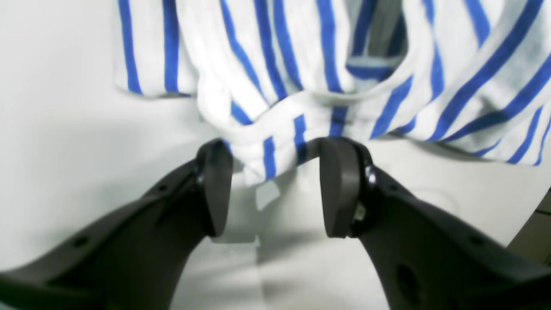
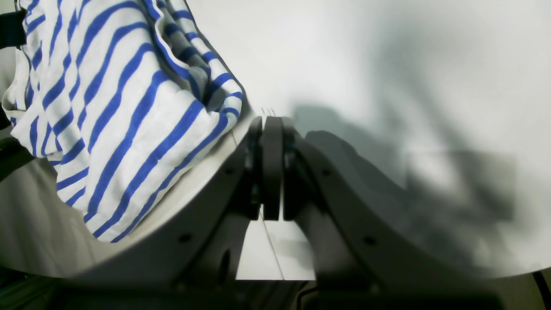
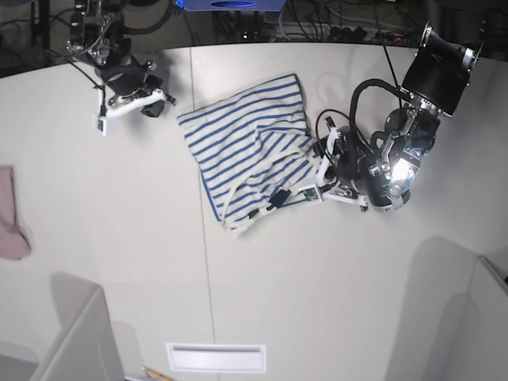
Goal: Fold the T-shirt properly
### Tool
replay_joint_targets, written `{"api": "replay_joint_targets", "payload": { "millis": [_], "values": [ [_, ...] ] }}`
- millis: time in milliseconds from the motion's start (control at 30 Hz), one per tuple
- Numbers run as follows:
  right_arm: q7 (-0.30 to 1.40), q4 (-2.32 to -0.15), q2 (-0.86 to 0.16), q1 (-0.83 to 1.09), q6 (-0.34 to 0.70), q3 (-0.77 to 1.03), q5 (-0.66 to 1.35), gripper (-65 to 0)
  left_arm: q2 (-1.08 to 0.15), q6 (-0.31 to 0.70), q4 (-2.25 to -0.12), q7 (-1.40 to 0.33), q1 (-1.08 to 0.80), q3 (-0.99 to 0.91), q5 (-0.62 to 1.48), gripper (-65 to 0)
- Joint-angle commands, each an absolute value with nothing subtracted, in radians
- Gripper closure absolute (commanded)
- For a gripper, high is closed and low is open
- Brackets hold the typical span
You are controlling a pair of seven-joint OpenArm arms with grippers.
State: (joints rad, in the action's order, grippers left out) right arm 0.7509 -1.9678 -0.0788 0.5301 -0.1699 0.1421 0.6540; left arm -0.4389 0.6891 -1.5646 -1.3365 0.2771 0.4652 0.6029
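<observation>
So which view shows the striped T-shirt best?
Base: it shows the T-shirt whole, rumpled on the table. The left wrist view gives only an edge between open pincer tips; the right wrist view, one bunched side, partly cropped.

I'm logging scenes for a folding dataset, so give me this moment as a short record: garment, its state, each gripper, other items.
garment: striped T-shirt, white with blue stripes
state: bunched and creased, not neatly folded
left gripper: open, fingertips on either side of a fold of the shirt
right gripper: shut, holding nothing, beside the shirt
other cloth: pink cloth at the base view's left edge
surface: white table
</observation>
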Motion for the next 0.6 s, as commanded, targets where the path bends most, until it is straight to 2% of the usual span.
{"api": "replay_joint_targets", "payload": {
  "millis": [0, 233, 433, 567],
  "values": [
    [0.736, -1.980, -0.082, 0.530, -0.160, 0.143, 0.662, 0.0, -0.437, 0.698, -1.577, -1.334, 0.298, 0.456, 0.615, -30.4],
    [0.736, -1.980, -0.082, 0.530, -0.160, 0.143, 0.662, 0.0, -0.433, 0.698, -1.575, -1.336, 0.315, 0.456, 0.611, -29.6],
    [0.736, -1.980, -0.082, 0.530, -0.160, 0.143, 0.662, 0.0, -0.433, 0.698, -1.575, -1.337, 0.344, 0.456, 0.611, -12.0],
    [0.736, -1.980, -0.082, 0.530, -0.160, 0.143, 0.662, 0.0, -0.432, 0.698, -1.575, -1.337, 0.348, 0.456, 0.611, -7.1]
  ]
}}
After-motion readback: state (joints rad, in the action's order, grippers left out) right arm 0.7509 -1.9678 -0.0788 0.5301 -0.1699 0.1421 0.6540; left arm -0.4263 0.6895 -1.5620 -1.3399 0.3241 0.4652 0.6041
